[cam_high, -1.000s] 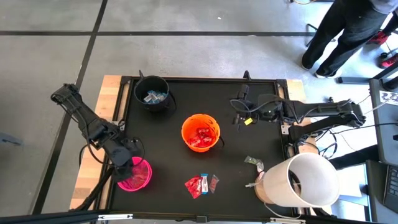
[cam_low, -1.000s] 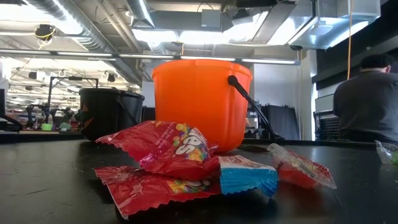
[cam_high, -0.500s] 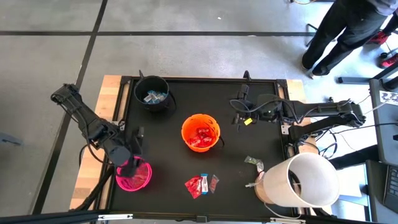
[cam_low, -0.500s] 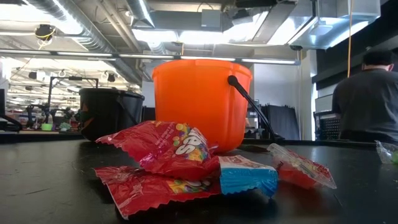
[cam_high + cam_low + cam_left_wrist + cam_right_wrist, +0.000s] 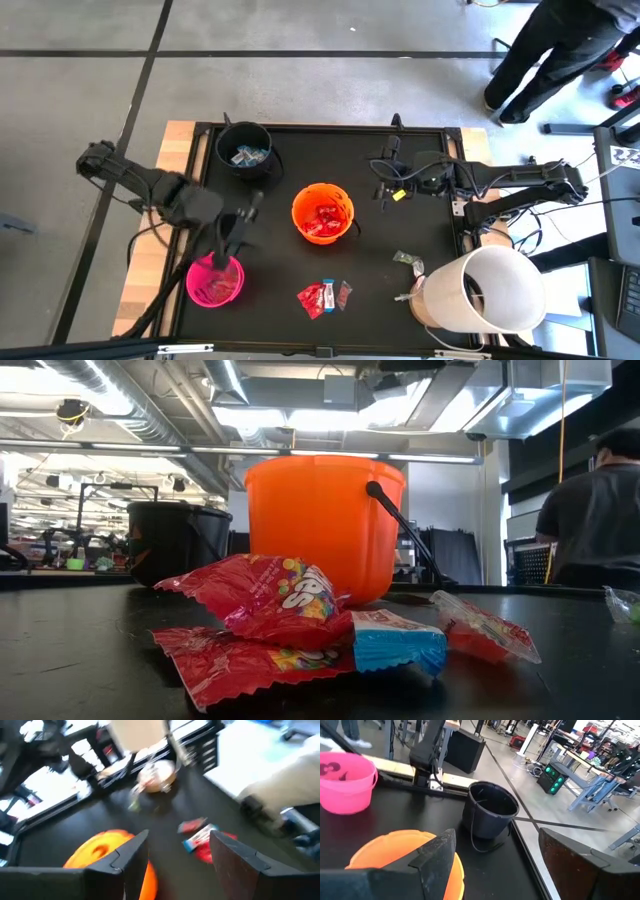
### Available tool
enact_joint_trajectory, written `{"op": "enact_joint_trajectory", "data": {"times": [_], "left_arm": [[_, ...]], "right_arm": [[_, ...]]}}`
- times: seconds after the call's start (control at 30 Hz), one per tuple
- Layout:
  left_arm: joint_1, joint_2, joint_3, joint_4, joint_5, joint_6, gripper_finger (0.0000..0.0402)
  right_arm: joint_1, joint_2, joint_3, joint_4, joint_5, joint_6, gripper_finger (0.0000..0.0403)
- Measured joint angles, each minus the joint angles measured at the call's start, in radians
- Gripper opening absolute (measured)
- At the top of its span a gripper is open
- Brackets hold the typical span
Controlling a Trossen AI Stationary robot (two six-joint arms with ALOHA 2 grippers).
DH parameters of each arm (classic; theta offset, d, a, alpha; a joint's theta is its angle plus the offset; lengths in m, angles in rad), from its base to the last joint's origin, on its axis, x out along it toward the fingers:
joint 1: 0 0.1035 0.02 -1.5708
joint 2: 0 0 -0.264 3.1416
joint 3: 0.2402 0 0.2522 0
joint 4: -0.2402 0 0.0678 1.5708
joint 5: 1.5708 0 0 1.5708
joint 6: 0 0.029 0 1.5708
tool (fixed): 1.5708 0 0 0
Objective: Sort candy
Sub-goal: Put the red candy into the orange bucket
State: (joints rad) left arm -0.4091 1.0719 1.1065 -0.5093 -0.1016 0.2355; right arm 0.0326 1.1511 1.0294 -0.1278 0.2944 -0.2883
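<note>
1. The left gripper (image 5: 240,222) hangs above the table (image 5: 400,300), just past the pink bucket (image 5: 215,281). Its fingers (image 5: 125,855) are wide apart and hold nothing.
2. The right gripper (image 5: 385,180) waits at the far side of the table, beyond the orange bucket (image 5: 323,213). Its fingers (image 5: 437,852) are wide apart and empty too.
3. A small pile of candy (image 5: 323,296) lies on the table ahead of the left fingers: red packets (image 5: 265,595) with a blue-and-white bar (image 5: 398,640) touching them. One more sweet (image 5: 408,260) lies apart, near the big white tub (image 5: 488,290).
4. Some candy is already in the orange bucket and the black bucket (image 5: 245,148).
5. The pile is bunched up. The fingers could pinch two sweets at once, and the wrong one would land in a bucket.
6. The wrappers look thin and slippery. I think one could slip out on the way.
7. The left arm is close to the pink bucket. A low swing could knock it over.
</note>
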Motion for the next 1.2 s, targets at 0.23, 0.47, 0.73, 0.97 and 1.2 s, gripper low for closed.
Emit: {"op": "enact_joint_trajectory", "data": {"times": [0.23,0.47,0.73,0.97,1.2], "left_arm": [[0.221,-0.063,-0.079,0.066,0.215,0.013,0.0198],[0.256,-0.024,-0.258,0.455,0.348,0.021,0.0198],[0.216,0.151,-0.310,0.593,0.358,-0.005,0.0198],[0.126,0.340,-0.230,0.597,0.353,0.010,0.0198],[0.074,0.530,-0.116,0.547,0.348,0.078,0.0198]], "right_arm": [[0.000,0.000,0.000,0.024,-0.090,0.044,0.0285],[0.000,0.000,0.000,0.045,-0.220,0.082,0.0285],[0.000,0.010,0.000,0.013,-0.301,0.435,0.0285],[0.001,0.010,0.000,0.026,-0.393,0.518,0.0285],[0.000,0.010,0.000,0.022,-0.241,0.516,0.0285]]}}
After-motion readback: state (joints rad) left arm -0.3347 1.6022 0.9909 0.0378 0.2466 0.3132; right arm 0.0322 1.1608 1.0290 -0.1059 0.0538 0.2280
